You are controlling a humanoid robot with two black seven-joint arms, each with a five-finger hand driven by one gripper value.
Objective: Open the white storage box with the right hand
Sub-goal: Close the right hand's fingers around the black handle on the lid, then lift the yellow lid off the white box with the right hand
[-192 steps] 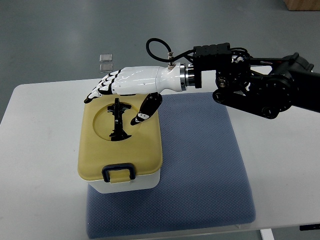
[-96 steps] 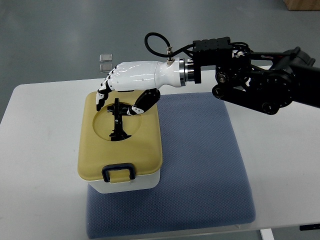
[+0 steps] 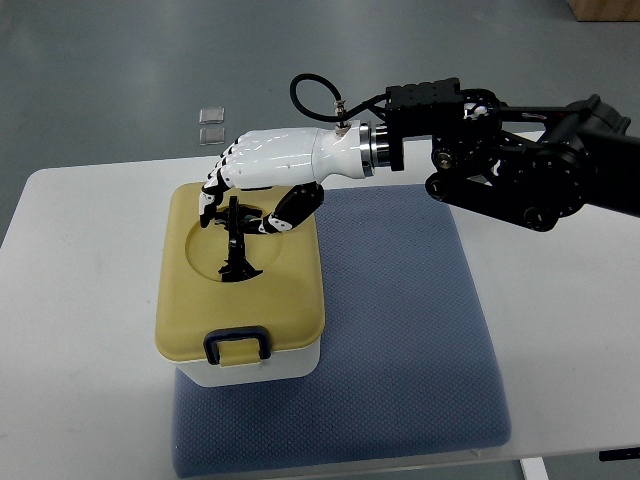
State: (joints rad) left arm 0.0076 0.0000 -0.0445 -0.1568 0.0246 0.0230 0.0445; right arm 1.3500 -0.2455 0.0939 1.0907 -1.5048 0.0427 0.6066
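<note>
Right hand [image 3: 243, 200] over box lid [image 3: 240, 275], fingers curled around the far end of the black handle [image 3: 236, 245], thumb opposing; firm grip unclear. Placed to lift the lid. Box [image 3: 245, 368] sits on blue mat [image 3: 400, 330], bench [image 3: 80, 300] beneath.

Right arm [image 3: 540, 165] cut off at picture's right edge. Right hand [image 3: 262, 175] covers far end of black handle [image 3: 237, 245] on yellow lid [image 3: 240, 275]; fingertip contact there cannot be told. Two small clear items [image 3: 211, 124] beyond table [image 3: 80, 300] too small to identify.
</note>
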